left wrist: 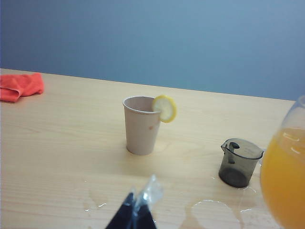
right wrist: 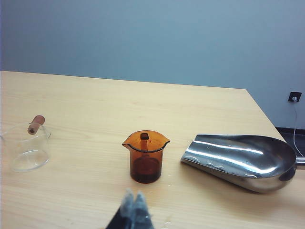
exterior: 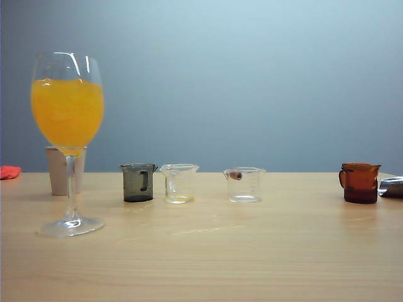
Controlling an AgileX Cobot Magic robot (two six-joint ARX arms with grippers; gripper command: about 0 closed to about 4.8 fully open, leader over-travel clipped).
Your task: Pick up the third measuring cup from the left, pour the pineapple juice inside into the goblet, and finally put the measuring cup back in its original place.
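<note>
The third measuring cup [exterior: 244, 184], clear and squat with a brown spot near its rim, stands on the light wood table right of centre; it also shows in the right wrist view [right wrist: 26, 145]. It looks empty, and no pineapple juice shows in it. The goblet [exterior: 67, 113] stands far left, its bowl full of orange drink, and its edge shows in the left wrist view [left wrist: 286, 176]. My left gripper [left wrist: 138, 200] is shut with nothing held, well above the table and well short of the paper cup. My right gripper [right wrist: 134, 200] is shut and empty, well short of the amber cup. Neither arm appears in the exterior view.
A smoky grey cup [exterior: 138, 182] and a narrower clear cup [exterior: 179, 183] with a pale yellow film at its bottom stand between goblet and third cup. An amber cup [right wrist: 145, 156] and metal scoop [right wrist: 243, 161] lie far right. A paper cup [left wrist: 141, 125] with lemon slice and a red cloth [left wrist: 20, 87] sit at the left.
</note>
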